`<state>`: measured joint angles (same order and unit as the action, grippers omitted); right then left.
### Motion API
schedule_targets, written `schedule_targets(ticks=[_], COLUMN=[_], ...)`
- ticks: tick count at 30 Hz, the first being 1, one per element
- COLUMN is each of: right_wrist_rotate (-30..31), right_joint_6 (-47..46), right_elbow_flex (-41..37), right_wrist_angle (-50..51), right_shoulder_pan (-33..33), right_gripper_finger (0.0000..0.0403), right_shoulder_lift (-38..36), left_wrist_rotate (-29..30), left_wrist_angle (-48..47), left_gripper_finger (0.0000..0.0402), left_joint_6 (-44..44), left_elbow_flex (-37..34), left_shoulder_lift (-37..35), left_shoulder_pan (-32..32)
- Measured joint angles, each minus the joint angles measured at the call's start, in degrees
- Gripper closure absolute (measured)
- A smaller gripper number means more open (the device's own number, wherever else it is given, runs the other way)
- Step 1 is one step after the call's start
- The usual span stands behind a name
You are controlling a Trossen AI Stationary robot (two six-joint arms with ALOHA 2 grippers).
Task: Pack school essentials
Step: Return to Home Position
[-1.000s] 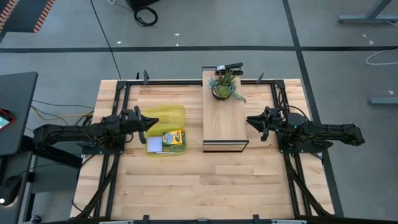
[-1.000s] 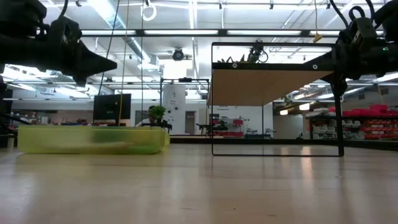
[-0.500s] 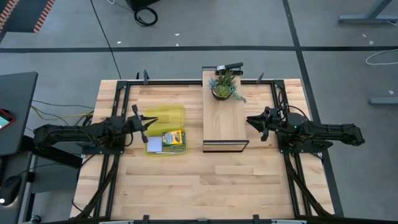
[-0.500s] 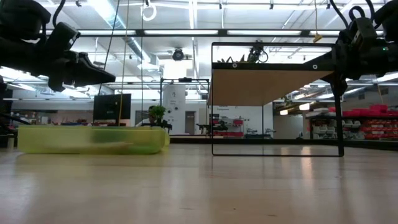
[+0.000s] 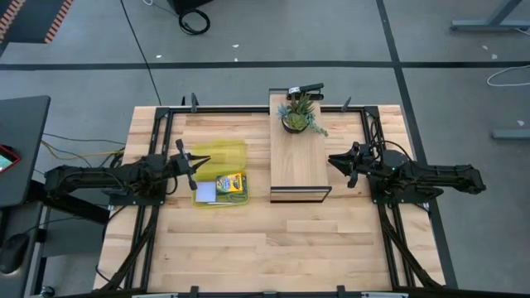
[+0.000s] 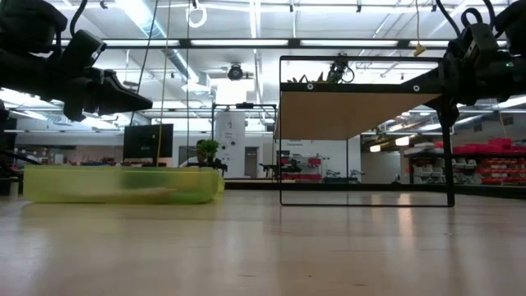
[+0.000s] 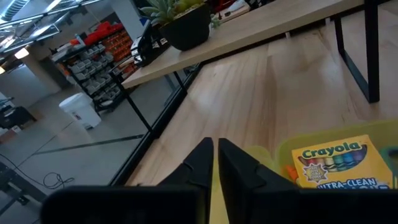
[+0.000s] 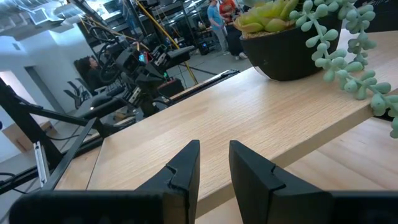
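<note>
The yellow-green crayon box (image 5: 231, 183) and the pale blue notepad (image 5: 204, 192) lie in the near half of the yellow translucent case (image 5: 222, 154), which rests flat on the table. The left wrist view shows the crayon box (image 7: 339, 165) with an orange bit (image 7: 290, 172) beside it. My left gripper (image 5: 199, 163) hovers shut above the table at the case's left edge (image 7: 215, 149), touching nothing. My right gripper (image 5: 332, 161) hangs slightly open in the air (image 8: 214, 149) just right of the wooden riser. Green-handled scissors lie in the case beside the crayon box; pen and red block are not in view.
A wooden riser on black metal legs (image 5: 300, 157) stands mid-table, running from the far edge toward the centre. The potted plant (image 5: 299, 116) sits on its far end. Bare tabletop (image 5: 281, 248) stretches along the near side. Black frame rails border the table.
My left gripper has come down a little at the yellow case's left edge and has turned about its own axis. For the last half second it has held still. The case and its contents have stayed in place.
</note>
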<state>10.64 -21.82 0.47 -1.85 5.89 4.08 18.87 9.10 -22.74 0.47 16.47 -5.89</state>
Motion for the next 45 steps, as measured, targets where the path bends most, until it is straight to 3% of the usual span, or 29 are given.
schedule_targets(ticks=[45], right_wrist_rotate=[0.02], right_joint_6=[0.0], right_elbow_flex=[0.0], right_wrist_angle=[0.0], right_shoulder_pan=[0.0], right_gripper_finger=[0.031], right_shoulder_lift=[0.0], left_wrist_rotate=[-0.02], left_wrist_angle=[0.04], left_gripper_finger=[0.0371], left_joint_6=[0.05], left_elbow_flex=[-0.07], left_shoulder_lift=[0.0], left_shoulder_pan=[0.0])
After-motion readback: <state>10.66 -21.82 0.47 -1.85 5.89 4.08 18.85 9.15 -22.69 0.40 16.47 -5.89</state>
